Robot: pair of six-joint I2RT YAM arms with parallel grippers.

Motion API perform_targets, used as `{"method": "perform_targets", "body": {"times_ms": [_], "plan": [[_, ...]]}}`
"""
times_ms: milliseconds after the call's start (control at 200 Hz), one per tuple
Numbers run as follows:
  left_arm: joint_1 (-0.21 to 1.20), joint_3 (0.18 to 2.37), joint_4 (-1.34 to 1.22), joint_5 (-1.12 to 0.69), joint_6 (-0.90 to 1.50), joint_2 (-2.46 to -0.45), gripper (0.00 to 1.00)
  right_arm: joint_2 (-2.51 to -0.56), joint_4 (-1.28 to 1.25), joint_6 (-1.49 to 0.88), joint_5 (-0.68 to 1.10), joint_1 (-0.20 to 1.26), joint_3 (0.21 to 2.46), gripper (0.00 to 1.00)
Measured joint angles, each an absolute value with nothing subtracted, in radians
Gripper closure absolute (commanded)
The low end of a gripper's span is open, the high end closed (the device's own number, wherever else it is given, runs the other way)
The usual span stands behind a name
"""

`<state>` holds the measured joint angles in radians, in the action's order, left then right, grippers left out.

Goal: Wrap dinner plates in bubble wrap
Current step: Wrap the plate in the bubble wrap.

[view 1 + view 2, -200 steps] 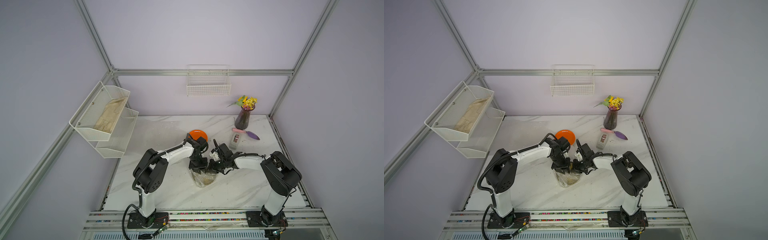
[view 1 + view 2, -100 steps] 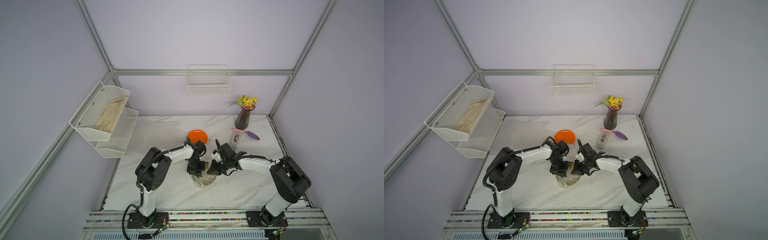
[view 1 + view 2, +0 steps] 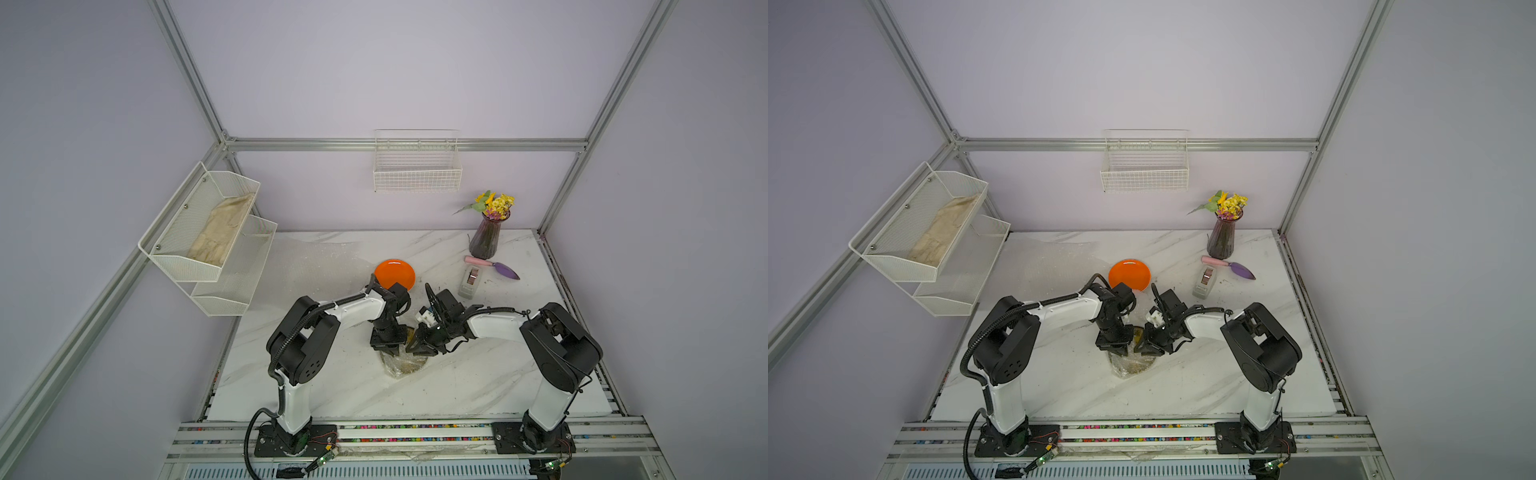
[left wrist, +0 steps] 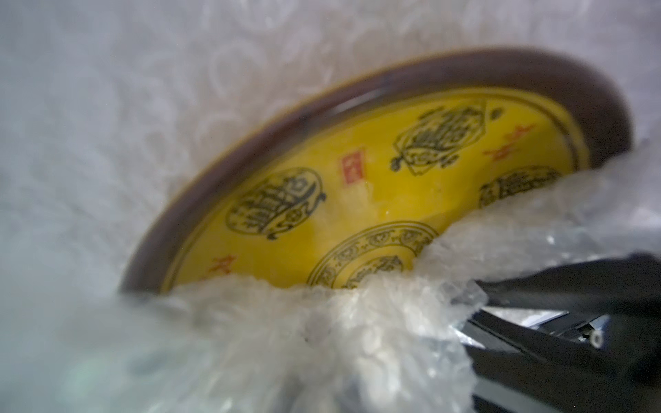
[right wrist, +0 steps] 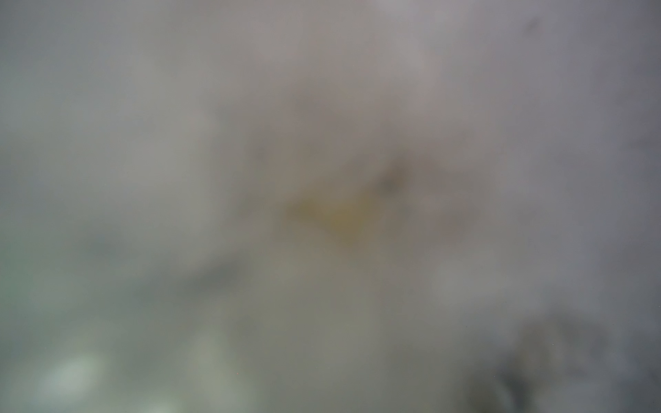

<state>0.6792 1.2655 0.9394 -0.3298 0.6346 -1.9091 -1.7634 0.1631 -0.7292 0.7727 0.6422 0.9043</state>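
Yellow plate (image 4: 375,186), dark-patterned, is shown beneath both sets of fingers, about half covered by bunched bubble wrap (image 4: 357,339). The left gripper (image 3: 388,350) is closed, apparently pinching a fold of wrap. The opening of the right gripper (image 3: 420,349), just beside it, cannot be told. The orange plate (image 3: 395,274), beyond the fingers, lies unwrapped.

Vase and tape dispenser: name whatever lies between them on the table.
The pink handle of a purple-bladed tool lies between the vase and the tape dispenser, seen in both top views.
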Motion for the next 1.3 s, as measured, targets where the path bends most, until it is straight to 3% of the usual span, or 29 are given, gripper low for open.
{"method": "perform_targets", "body": {"times_ms": [245, 400, 560, 735, 1005, 1300], "plan": [[0.670, 1.219, 0.894, -0.352, 0.631, -1.883, 0.92, -1.757, 0.271, -0.672, 0.789, 0.430, 1.079, 0.51], [0.668, 1.216, 0.889, -0.358, 0.625, -1.882, 0.92, -1.920, 0.274, -0.615, 0.788, 0.352, 1.254, 0.44], [0.668, 1.211, 0.883, -0.359, 0.625, -1.879, 0.92, -2.095, 0.253, -0.611, 0.820, 0.354, 1.336, 0.43], [0.668, 1.207, 0.879, -0.363, 0.625, -1.877, 0.92, -2.144, 0.183, -0.648, 0.859, 0.359, 1.383, 0.56], [0.668, 1.206, 0.878, -0.363, 0.625, -1.876, 0.91, -2.151, 0.080, -0.739, 0.913, 0.359, 1.377, 1.00], [0.668, 1.202, 0.873, -0.362, 0.625, -1.873, 0.92, -1.999, 0.185, -0.674, 0.860, 0.359, 1.361, 1.00]]}}
